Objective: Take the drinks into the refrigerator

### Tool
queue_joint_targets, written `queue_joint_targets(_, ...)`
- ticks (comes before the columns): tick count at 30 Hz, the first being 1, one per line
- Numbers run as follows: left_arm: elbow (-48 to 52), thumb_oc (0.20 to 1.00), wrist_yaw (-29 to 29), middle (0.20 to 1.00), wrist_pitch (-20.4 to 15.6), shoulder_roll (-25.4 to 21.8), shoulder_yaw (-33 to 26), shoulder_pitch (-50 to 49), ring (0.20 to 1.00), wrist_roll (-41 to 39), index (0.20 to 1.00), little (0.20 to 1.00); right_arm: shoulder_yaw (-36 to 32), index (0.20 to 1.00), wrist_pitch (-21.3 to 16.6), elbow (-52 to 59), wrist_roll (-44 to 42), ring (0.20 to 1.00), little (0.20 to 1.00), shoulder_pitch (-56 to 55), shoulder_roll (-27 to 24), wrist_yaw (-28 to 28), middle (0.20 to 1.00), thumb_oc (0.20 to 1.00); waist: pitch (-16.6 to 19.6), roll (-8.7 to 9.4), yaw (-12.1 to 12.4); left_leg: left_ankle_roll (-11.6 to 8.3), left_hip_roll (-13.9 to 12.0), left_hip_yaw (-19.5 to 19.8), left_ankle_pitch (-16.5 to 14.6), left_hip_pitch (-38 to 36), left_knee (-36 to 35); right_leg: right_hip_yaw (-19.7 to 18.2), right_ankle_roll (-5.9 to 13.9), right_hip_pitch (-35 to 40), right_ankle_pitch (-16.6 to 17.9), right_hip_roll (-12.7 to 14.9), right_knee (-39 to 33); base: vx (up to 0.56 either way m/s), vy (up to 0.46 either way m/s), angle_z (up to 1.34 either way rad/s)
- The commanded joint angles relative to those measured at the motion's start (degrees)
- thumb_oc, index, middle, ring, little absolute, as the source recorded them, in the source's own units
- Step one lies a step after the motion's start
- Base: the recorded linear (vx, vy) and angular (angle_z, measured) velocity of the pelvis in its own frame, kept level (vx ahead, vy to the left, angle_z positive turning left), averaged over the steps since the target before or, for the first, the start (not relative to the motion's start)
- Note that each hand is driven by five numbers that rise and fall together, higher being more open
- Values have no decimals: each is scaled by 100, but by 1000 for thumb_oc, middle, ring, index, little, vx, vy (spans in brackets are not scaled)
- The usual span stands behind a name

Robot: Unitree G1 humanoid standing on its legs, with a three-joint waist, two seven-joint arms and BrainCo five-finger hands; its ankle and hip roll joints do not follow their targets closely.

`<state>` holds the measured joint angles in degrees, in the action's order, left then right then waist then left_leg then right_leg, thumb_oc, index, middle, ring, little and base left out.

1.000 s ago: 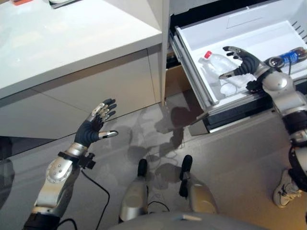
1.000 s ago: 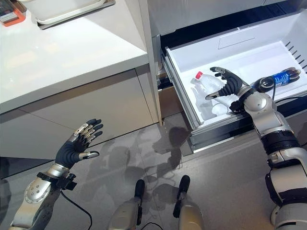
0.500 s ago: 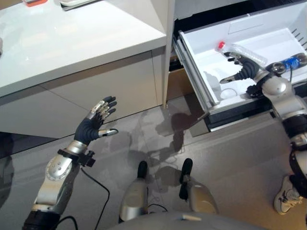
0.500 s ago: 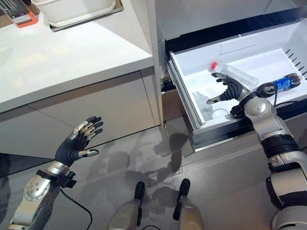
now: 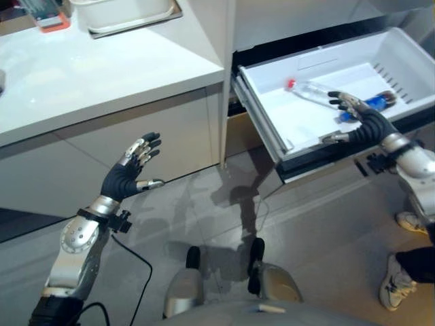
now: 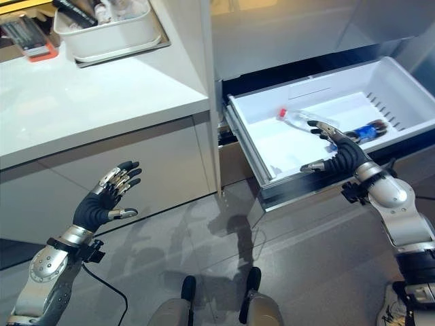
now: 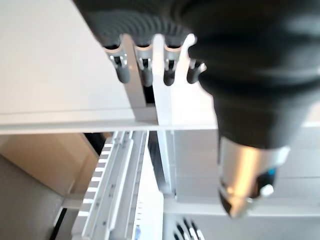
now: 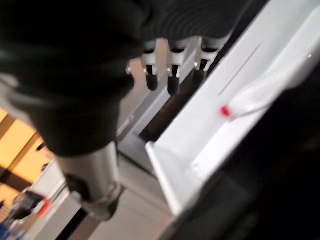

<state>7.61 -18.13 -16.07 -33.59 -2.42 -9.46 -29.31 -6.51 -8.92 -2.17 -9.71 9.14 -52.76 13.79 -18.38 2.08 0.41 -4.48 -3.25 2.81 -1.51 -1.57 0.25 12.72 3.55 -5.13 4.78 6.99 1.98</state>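
Now clear bottle point(image 6: 304, 119) lying flat in drawer point(image 6: 262, 153), red cap leftward, right robot hand point(image 6: 338, 153) spread empty, left robot hand point(image 6: 102, 199) splayed.

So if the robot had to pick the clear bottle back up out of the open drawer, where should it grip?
Probably round the middle of the clear bottle, coming down from above. It lies on its side on the floor of the drawer, red cap toward the counter side, so the barrel is the widest reachable part. The right hand is open beside it, over the front wall.
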Motion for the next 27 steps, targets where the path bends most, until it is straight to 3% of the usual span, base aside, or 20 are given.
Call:
queue_joint_targets(1,81,1000,16,1000,-294,36,-311,-234,1000,144,1000,1000,-321,1000,-577,292,191,1000,1000,-92,-47,-294,1000,1000,492,69,-85,545,347,-128,-444,-131,111,-46,90,-98,-655,-196,716,40,48,-21)
queue_joint_targets(6,99,1000,55,1000,-372,253,-627,-561,1000,349,1000,1000,-1341,1000,-793,617,636,1000,1000,-1303,693,-562,1000,1000,727,98,-247,592,347,-263,-460,-389,-114,-194,157,36,-638,-260,599,50,41,-24)
queue_joint_targets(9,96,1000,100,1000,-401,344,-794,-706,1000,462,1000,1000,-1537,1000,-805,386,855,1000,1000,-1743,1137,-750,1000,1000,789,71,-335,615,345,-318,-477,-491,-184,-261,182,59,-637,-272,618,34,33,-14)
queue_joint_targets(12,86,1000,148,1000,-418,428,-912,-822,1000,557,1000,1000,-1508,1000,-769,96,1000,1000,1000,-2013,1491,-779,1000,1000,856,45,-385,636,354,-382,-501,-608,-239,-339,192,104,-648,-288,617,28,22,-12)
queue_joint_targets(19,204,1000,140,1000,-486,570,-996,-945,1000,639,1000,1000,-1000,1000,-668,-606,1319,1000,1000,-2381,1674,-593,1000,1000,924,-45,-405,641,388,-449,-498,-709,-324,-416,207,194,-622,-297,497,5,14,-14)
queue_joint_targets(20,257,1000,135,1000,-494,583,-1027,-972,1000,637,1000,1000,-853,551,-661,-695,1422,551,551,-2409,1653,-558,551,551,929,-59,-409,637,391,-453,-489,-717,-337,-415,206,210,-614,-295,461,-31,2,-4)
queue_joint_targets(21,316,1000,129,1000,-522,610,-1013,-966,1000,612,1000,1000,-519,200,-615,-999,1485,200,200,-2416,1662,-437,200,200,928,-87,-382,631,400,-448,-474,-714,-342,-390,217,219,-598,-280,435,0,0,0)
queue_joint_targets(27,370,1000,207,1000,-562,639,-940,-894,1000,608,1000,1000,228,200,-521,-1568,1585,200,200,-2129,1713,-301,200,200,885,-127,-324,635,432,-412,-451,-743,-353,-362,215,291,-561,-245,385,-1,-1,1)
